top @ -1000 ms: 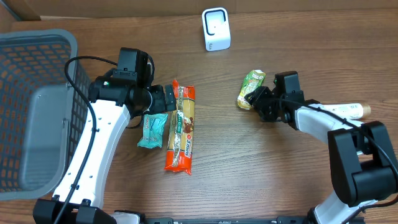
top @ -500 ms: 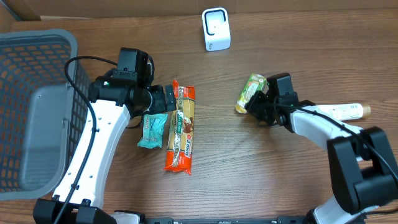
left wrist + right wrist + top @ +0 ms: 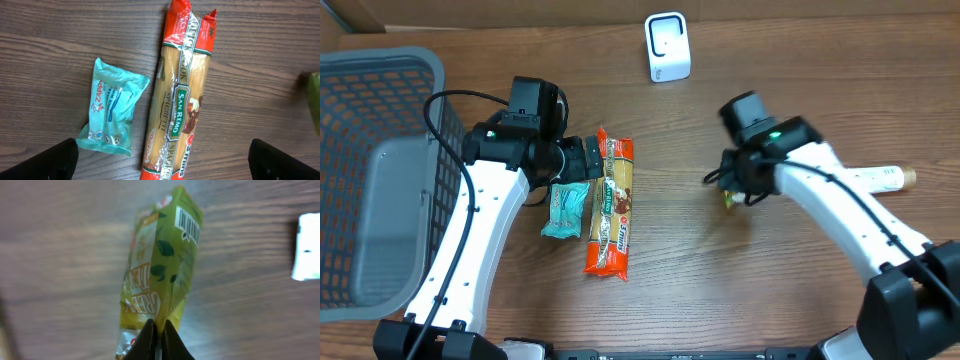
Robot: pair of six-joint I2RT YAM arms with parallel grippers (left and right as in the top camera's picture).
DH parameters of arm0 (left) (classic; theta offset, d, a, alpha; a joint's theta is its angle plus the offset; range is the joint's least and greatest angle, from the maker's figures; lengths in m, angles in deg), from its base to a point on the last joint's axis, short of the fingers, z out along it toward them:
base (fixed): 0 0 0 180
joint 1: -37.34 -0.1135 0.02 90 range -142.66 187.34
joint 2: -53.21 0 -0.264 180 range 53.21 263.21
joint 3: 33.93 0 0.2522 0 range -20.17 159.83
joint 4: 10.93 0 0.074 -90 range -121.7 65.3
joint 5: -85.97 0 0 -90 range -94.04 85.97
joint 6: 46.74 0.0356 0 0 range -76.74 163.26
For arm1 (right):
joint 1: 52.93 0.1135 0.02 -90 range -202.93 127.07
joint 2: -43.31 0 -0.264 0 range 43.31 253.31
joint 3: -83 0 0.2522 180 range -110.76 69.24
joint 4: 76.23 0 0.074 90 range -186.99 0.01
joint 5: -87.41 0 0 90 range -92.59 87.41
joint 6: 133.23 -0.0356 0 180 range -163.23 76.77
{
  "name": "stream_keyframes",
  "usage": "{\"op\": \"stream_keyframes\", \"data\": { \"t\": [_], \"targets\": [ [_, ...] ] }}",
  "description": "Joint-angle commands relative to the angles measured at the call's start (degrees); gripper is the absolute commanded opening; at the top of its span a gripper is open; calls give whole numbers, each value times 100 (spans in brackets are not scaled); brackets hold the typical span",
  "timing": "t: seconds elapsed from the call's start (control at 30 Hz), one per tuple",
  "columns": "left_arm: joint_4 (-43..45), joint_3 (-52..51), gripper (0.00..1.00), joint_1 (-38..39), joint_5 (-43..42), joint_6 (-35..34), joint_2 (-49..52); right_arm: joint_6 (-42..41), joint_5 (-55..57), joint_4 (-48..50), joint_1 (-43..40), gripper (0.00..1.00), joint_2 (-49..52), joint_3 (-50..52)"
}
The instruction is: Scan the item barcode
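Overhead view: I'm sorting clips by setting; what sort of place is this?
Probably a mock shop checkout: a grey basket, a white scanner, and packaged groceries such as spaghetti on a wooden table.

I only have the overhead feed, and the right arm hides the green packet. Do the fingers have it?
Observer: Yes. The right wrist view shows the right fingers shut on the bottom edge of the green tea packet.
Operator: Any barcode showing?
Observer: Yes, a barcode near the packet's far corner faces that camera.
Operator: Is the left arm holding anything?
Observer: No. Its wrist view shows the left fingers wide open over the San Remo spaghetti pack and the Zappy wipes packet, gripping nothing.
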Motion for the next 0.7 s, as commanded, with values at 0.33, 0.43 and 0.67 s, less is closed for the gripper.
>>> {"op": "stream_keyframes", "data": {
  "t": [0.33, 0.43, 0.67],
  "targets": [
    [7, 28, 99, -44, -61, 44, 39, 625, 1281, 107, 1335, 16, 1464, -162],
    [7, 28, 100, -44, -61, 44, 39, 625, 1106, 295, 1464, 37, 1462, -173],
    [7, 28, 100, -44, -61, 44, 39, 555, -634, 933, 1303, 66, 1353, -208]
  ]
}}
